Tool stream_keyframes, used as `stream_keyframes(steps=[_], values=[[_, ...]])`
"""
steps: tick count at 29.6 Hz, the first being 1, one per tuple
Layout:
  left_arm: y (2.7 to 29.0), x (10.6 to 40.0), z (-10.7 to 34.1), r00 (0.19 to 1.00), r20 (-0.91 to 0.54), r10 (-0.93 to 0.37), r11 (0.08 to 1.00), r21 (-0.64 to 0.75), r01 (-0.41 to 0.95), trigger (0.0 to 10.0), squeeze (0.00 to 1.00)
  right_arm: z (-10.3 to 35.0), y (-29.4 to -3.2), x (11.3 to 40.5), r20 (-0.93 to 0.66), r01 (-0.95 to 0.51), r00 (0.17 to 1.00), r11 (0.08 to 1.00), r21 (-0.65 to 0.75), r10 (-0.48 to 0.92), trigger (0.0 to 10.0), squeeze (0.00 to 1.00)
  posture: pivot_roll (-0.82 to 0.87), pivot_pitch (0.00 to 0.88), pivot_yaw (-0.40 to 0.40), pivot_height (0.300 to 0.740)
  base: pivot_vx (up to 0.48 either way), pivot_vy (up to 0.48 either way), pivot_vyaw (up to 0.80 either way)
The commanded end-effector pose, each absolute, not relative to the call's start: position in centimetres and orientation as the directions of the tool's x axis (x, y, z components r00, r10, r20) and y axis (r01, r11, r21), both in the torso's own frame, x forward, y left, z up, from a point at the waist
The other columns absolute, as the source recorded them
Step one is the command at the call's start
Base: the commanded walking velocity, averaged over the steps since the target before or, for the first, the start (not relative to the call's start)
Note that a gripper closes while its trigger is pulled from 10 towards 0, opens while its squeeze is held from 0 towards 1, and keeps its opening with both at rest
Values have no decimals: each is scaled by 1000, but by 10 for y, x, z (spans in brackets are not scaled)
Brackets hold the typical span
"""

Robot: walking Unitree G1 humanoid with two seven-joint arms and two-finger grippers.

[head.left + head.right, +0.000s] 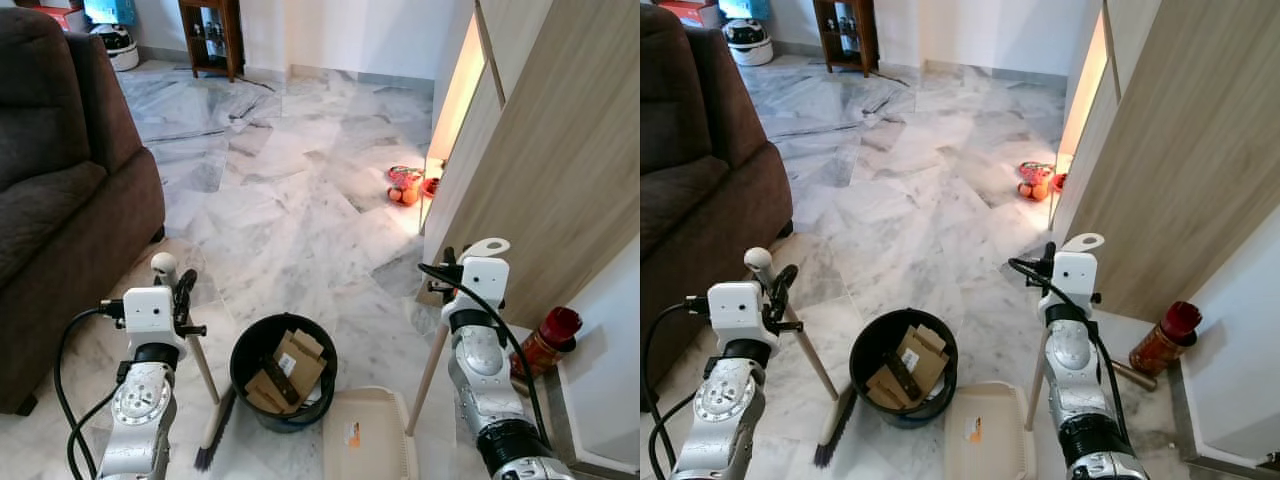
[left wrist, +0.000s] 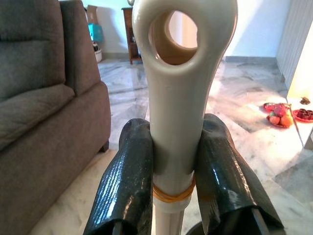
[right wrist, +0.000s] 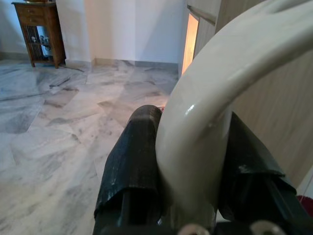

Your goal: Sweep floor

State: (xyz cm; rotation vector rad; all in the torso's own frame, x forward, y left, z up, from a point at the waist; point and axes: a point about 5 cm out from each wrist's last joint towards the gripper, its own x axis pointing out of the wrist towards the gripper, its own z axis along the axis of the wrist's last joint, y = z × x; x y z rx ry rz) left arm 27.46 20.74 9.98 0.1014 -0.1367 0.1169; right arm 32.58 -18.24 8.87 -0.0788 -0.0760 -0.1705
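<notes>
Shiny marble floor (image 1: pixel 300 200) spreads out before me. My left hand (image 2: pixel 173 161) squeezes the top of the broom (image 1: pixel 205 385), whose bristles rest on the floor just beside the black bucket (image 1: pixel 283 372). My right hand (image 3: pixel 188 166) grips the dustpan (image 1: pixel 368 432) handle. If I swing the broom wide, I think it could bump the bucket and spill the cardboard (image 1: pixel 290 368).
</notes>
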Motion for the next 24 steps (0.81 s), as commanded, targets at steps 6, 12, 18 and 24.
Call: stream_keyframes(steps=[6, 12, 18, 24], values=[[207, 276, 110, 977, 185, 101, 988, 92, -120, 10000, 0, 95, -184, 329, 111, 179, 979, 982, -56, -172, 10000, 0, 65, 39, -32, 740, -289, 0, 0], [207, 276, 110, 977, 185, 104, 988, 91, -122, 10000, 0, 95, -183, 329, 111, 175, 980, 983, -53, -168, 10000, 0, 63, 43, -34, 740, -303, 0, 0], [206, 276, 110, 977, 185, 106, 988, 89, -124, 10000, 0, 94, -183, 329, 109, 172, 980, 984, -54, -166, 10000, 0, 60, 44, -36, 740, -303, 0, 0], [206, 276, 110, 977, 185, 107, 988, 88, -125, 10000, 0, 94, -183, 329, 110, 166, 981, 985, -51, -160, 10000, 0, 61, 40, -38, 740, -291, 0, 0]])
